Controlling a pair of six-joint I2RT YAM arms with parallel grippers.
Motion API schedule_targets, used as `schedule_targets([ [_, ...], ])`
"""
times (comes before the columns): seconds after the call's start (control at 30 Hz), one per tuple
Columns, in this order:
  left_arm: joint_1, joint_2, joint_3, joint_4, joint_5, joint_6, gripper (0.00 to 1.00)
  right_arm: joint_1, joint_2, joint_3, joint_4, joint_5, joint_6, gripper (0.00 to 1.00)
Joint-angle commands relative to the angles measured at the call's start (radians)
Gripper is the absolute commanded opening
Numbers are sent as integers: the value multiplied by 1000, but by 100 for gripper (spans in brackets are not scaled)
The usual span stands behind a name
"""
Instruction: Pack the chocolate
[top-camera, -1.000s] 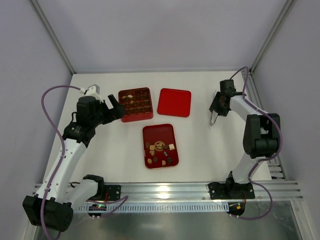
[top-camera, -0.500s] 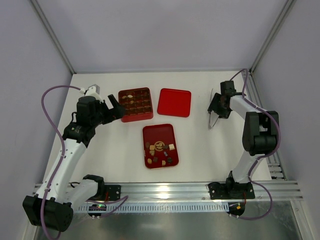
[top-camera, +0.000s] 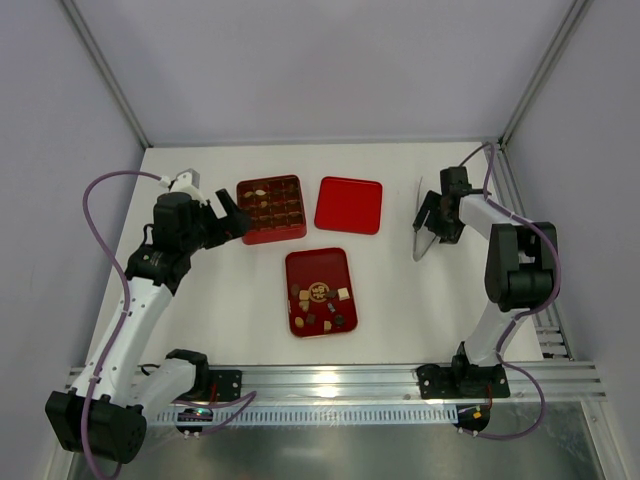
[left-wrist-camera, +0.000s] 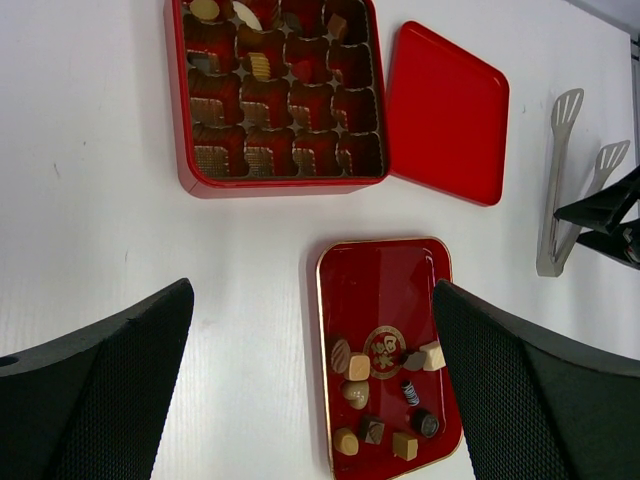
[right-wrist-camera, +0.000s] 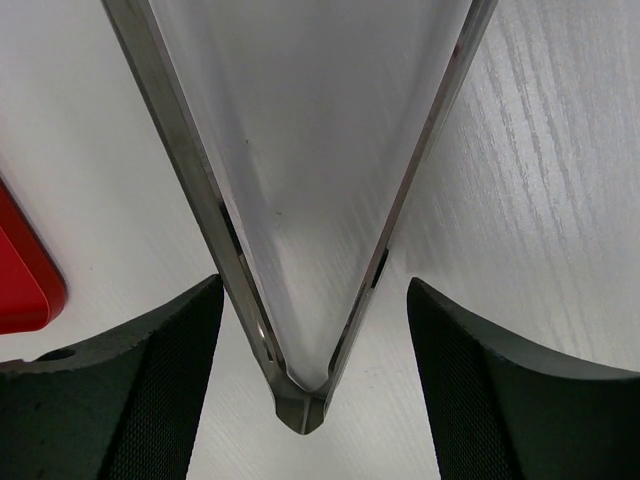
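Several tiny chocolate pieces (left-wrist-camera: 358, 366), dark, light brown and cream, lie on the near half of a small red tray (left-wrist-camera: 385, 285); they also show in the top view (top-camera: 318, 295). A few pieces (left-wrist-camera: 259, 66) sit in the red compartmented box (left-wrist-camera: 181, 120). My left gripper (left-wrist-camera: 312, 290) is open and empty, held high beside the box (top-camera: 271, 235). My right gripper (right-wrist-camera: 315, 300) is open with one finger on each side of the hinge end of metal tongs (right-wrist-camera: 300, 405) lying on the table. In the top view the right gripper (top-camera: 437, 216) is over the tongs (top-camera: 418, 246).
The flat red lid (top-camera: 349, 204) lies right of the box, and its corner shows in the right wrist view (right-wrist-camera: 20, 285). The enclosure walls and frame posts stand close to the table's left, back and right edges. The tongs' flat tips (left-wrist-camera: 567, 105) point toward the back.
My right gripper has shifted a little nearer along the tongs and turned slightly; the tongs look nudged left. The left arm has not moved.
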Motion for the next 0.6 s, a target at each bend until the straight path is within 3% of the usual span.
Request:
schedule_targets([
  [0.0, 6, -2, -6, 42, 16, -4, 100, -4, -77, -7, 7, 5, 4, 75],
  [0.3, 6, 8, -5, 44, 25, -7, 100, 29, -209, 93, -62, -17, -1, 75],
  [0.4, 6, 19, -5, 45, 37, -8, 100, 100, -136, 226, -94, -17, -9, 70],
  [0.57, 5, 37, -5, 57, 77, -2, 100, 143, 119, 468, -115, -124, 2, 60],
])
